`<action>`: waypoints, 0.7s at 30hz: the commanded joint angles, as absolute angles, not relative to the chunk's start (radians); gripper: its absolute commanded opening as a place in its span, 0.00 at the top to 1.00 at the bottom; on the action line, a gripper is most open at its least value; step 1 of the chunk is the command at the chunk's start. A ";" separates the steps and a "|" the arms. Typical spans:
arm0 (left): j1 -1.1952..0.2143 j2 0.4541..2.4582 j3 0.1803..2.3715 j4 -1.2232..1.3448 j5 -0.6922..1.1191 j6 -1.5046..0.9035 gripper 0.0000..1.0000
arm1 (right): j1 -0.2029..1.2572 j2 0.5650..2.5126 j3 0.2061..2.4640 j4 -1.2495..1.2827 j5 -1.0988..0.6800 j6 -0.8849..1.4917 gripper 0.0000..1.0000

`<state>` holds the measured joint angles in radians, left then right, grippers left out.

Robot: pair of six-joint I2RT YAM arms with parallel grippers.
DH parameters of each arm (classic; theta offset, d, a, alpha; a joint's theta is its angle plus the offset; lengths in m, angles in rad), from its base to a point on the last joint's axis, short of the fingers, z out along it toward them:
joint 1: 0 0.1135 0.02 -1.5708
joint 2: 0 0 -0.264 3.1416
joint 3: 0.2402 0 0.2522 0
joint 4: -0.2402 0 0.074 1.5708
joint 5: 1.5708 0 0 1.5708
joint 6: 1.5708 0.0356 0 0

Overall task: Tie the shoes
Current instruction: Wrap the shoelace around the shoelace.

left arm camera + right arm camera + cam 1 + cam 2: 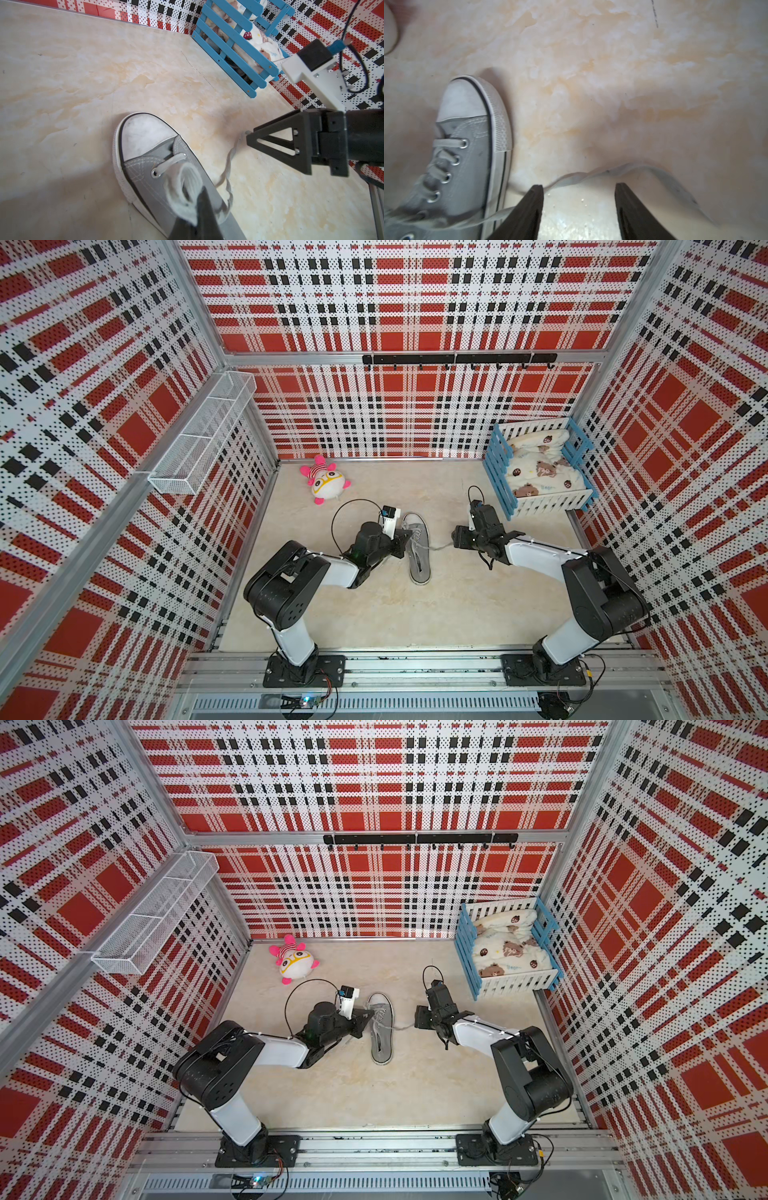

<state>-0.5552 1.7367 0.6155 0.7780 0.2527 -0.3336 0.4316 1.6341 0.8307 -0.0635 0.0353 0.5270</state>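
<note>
We log a grey sneaker (pixel 417 547) at desk (pixel 374 614) centre, toe toward 12 o'clock. At its 9 o'clock, the left pincer (pixel 202 189), pressed together on a lace loop (pixel 188 169). At 3 o'clock, the right pincer (pixel 579 187), spread, a loose lace (pixel 591 173) at its tips.

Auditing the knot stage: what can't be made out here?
- The left gripper's pinch on the lace loop: blurred in the left wrist view, too small in both top views.
- The sneaker's heel: cut off in both wrist views.
- Whether loose lace touches right gripper: fingertip overlaps it, left wrist view.
</note>
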 commanded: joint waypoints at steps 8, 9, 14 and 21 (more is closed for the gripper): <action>-0.557 1.740 0.606 0.814 0.259 -0.331 1.00 | 0.495 1.744 0.899 -0.094 0.201 0.582 0.44; -0.557 1.740 0.604 0.813 0.259 -0.330 1.00 | 0.501 1.756 0.906 -0.092 0.201 0.584 0.44; -0.557 1.738 0.601 0.814 0.262 -0.329 1.00 | 0.526 1.814 0.943 -0.106 0.250 0.590 0.51; -0.553 1.743 0.607 0.814 0.283 -0.316 1.00 | 0.530 1.817 0.930 -0.044 0.287 0.598 0.84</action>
<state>-0.5556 1.7367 0.6083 0.7826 0.2592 -0.3321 0.5236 1.8111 0.9375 -0.0761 0.2497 0.5884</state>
